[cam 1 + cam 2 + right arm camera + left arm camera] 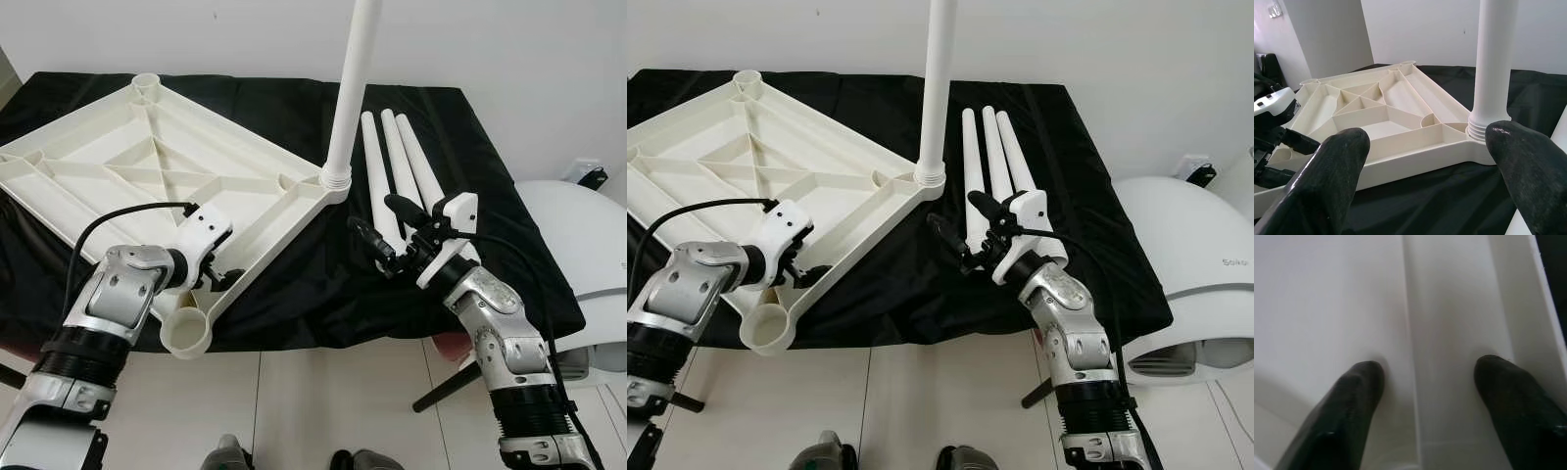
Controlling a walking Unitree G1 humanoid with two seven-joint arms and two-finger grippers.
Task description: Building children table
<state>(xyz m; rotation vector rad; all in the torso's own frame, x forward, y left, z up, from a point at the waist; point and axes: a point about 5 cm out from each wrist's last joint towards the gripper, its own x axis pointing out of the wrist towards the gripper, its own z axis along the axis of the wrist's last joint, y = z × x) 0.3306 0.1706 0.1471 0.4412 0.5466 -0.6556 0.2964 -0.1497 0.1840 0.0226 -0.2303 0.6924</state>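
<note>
The white ribbed tabletop point(127, 166) lies upside down on a black cloth point(313, 284). One white leg point(351, 88) stands upright in its right corner socket. Three loose white legs point(397, 157) lie side by side just right of that corner. My left gripper point(217, 277) is at the tabletop's near edge beside the empty round socket point(186, 333). In the left wrist view its fingers point(1359, 382) stand apart against the white plastic, either side of a rib. My right gripper point(372, 212) hovers open over the near ends of the loose legs, pointing at the upright leg's base point(1488, 125).
A white rounded appliance point(578, 245) stands on the floor to the right of the table. The cloth-covered table's front edge runs just below both grippers, with tiled floor point(323, 401) beneath. Another empty socket point(147, 83) is at the tabletop's far corner.
</note>
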